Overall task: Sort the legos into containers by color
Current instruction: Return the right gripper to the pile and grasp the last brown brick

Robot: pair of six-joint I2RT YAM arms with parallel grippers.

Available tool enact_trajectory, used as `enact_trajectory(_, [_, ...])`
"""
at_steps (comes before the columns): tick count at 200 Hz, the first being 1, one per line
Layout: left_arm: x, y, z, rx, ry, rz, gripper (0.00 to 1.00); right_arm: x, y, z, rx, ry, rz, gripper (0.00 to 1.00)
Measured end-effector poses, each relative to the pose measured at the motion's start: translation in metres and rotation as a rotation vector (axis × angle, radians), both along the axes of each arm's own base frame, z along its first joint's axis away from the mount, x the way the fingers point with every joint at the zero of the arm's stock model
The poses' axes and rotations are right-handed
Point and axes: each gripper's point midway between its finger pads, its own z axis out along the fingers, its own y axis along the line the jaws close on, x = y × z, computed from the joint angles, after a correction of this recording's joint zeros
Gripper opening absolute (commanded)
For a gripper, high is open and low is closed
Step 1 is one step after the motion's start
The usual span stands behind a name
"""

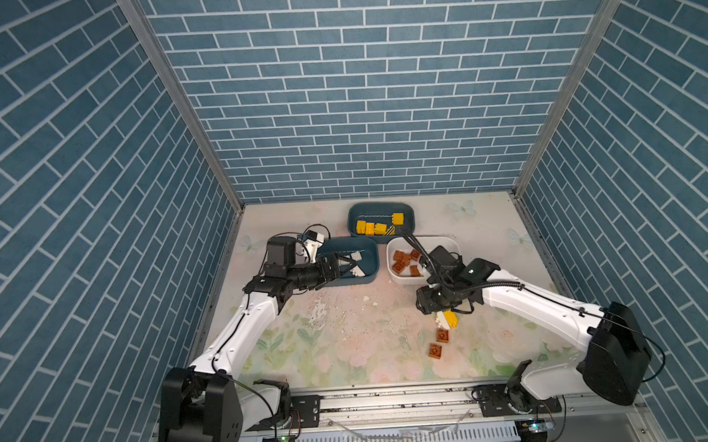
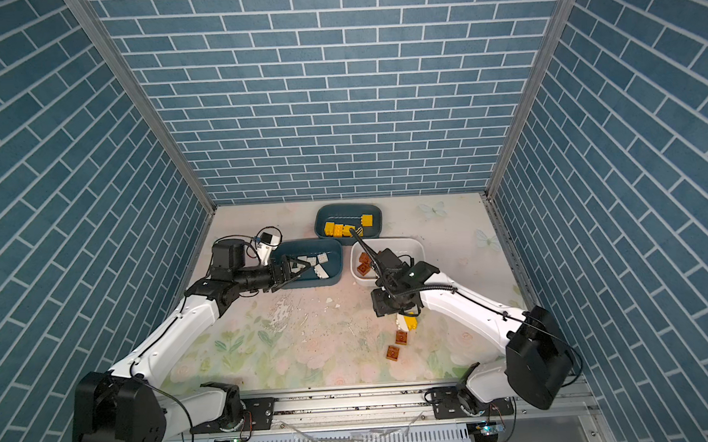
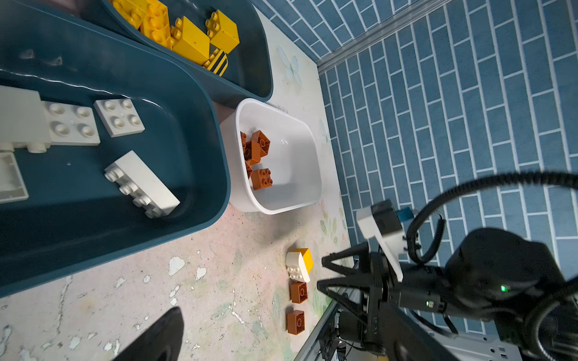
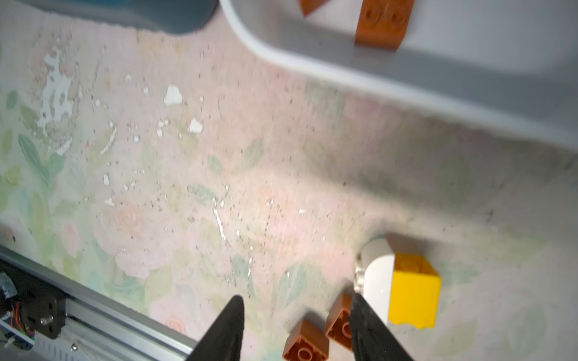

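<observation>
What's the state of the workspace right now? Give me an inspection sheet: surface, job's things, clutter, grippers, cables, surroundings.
Surface: floral table, print worn and flaking near the middle.
Job's things: far teal tub holds yellow bricks; near teal tub holds white bricks; white tub holds brown bricks. Unsorted on the table: a white brick touching a yellow brick, and two loose brown bricks.
Clutter: white flakes only.
Grippers: left gripper open, empty, over the near teal tub; right gripper open, empty, by the unsorted bricks.
Cables: black corrugated cable arches over the right arm; thin cable loops at the left wrist.
Surroundings: blue brick-pattern walls; metal rail in front.
</observation>
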Motion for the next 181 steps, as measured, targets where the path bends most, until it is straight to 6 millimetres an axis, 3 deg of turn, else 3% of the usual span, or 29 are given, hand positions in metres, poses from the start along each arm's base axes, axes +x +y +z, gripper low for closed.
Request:
enact_trajectory(36, [0.000,0.000,-0.002,0.002,0.006,-0.001,1.00,-0.053,-0.011,-0.029,-0.057,0.085,-0.020,0.59])
enact_trajectory(73, [-0.002,0.000,-0.006,0.010,0.019,-0.010,1.00,-0.082,-0.020,-0.060,-0.103,0.142,-0.073,0.60])
enact_trajectory(138, [-0.004,0.000,-0.010,0.027,0.048,-0.026,1.00,-0.084,-0.010,-0.088,-0.103,0.151,-0.153,0.56])
enact_trajectory(181, [-0.002,-0.002,-0.009,0.029,0.046,-0.040,1.00,-0.079,-0.008,-0.091,-0.130,0.135,-0.158,0.41])
